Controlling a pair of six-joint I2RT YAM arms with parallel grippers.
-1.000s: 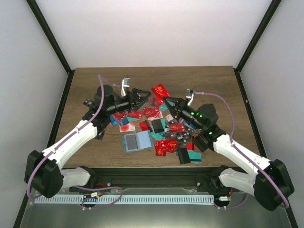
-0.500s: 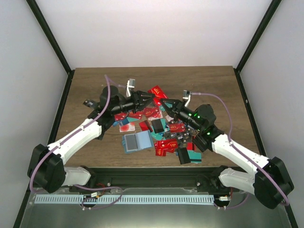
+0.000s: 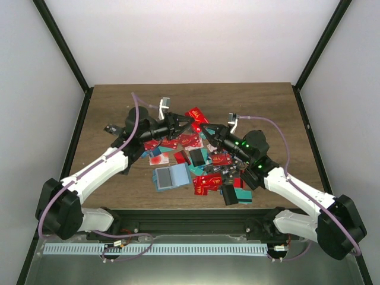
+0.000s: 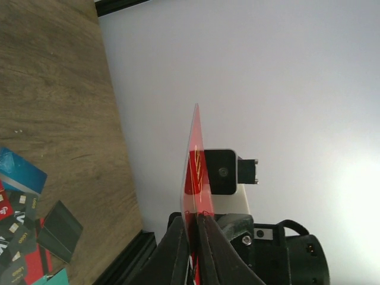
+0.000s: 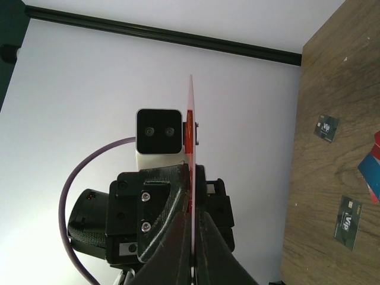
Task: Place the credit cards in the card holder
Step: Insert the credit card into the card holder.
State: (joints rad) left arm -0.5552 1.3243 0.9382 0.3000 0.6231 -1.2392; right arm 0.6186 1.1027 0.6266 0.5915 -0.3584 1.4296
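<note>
A red credit card (image 3: pixel 195 115) is held on edge above the pile, between both grippers. My left gripper (image 3: pixel 183 123) is shut on it from the left; in the left wrist view the fingertips (image 4: pixel 195 217) pinch the card (image 4: pixel 193 160). My right gripper (image 3: pixel 207 131) is shut on the same card from the right; in the right wrist view the card (image 5: pixel 190 113) runs thin between the gripper's (image 5: pixel 192 217) fingers. The teal-blue card holder (image 3: pixel 171 177) lies open on the table, near the front, apart from both grippers. Many red, teal and white cards (image 3: pixel 205 155) lie heaped in the middle.
Flat black cards sit in the pile (image 3: pixel 197 157) and at its front right (image 3: pixel 230 194). A dark card (image 3: pixel 111 127) lies alone at the left. Loose dark cards (image 5: pixel 349 222) lie on the wooden table (image 3: pixel 249 104).
The left gripper has swung right and the right gripper a little left, so the two have closed in on the raised red card. Little has moved in the last half second.
</note>
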